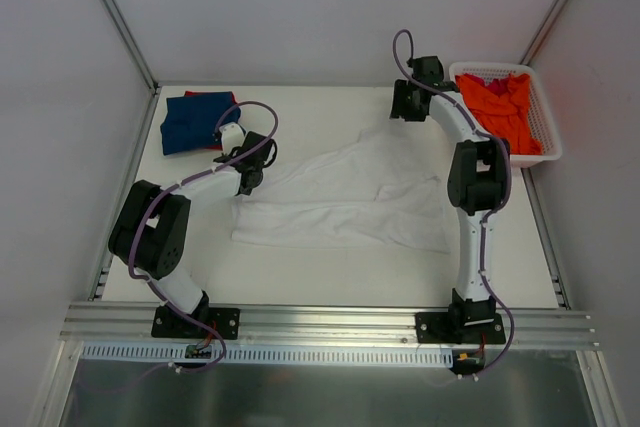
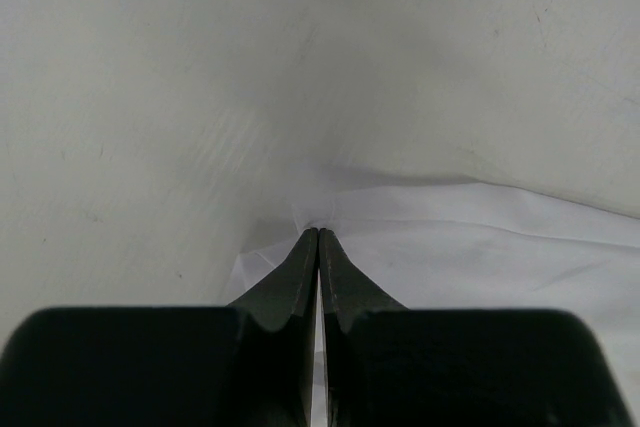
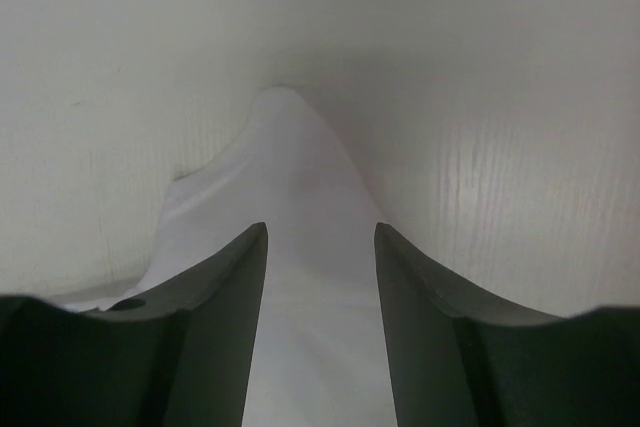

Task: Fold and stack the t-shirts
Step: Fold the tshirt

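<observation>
Left gripper (image 2: 318, 232) pinches the white t-shirt (image 1: 350, 197) by its edge, seen only up close, right gripper (image 3: 320, 229) gapes over a far corner, and overhead the shirt sprawls across the table (image 1: 330, 267).

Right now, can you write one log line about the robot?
left fingers: shut on white cloth t-shirt | right fingers: open over its far corner | orange cloth t-shirt in white plastic basket

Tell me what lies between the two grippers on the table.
The white t-shirt, spread from the left gripper, shut on its edge, to the open right gripper; the top view shows it.
</observation>
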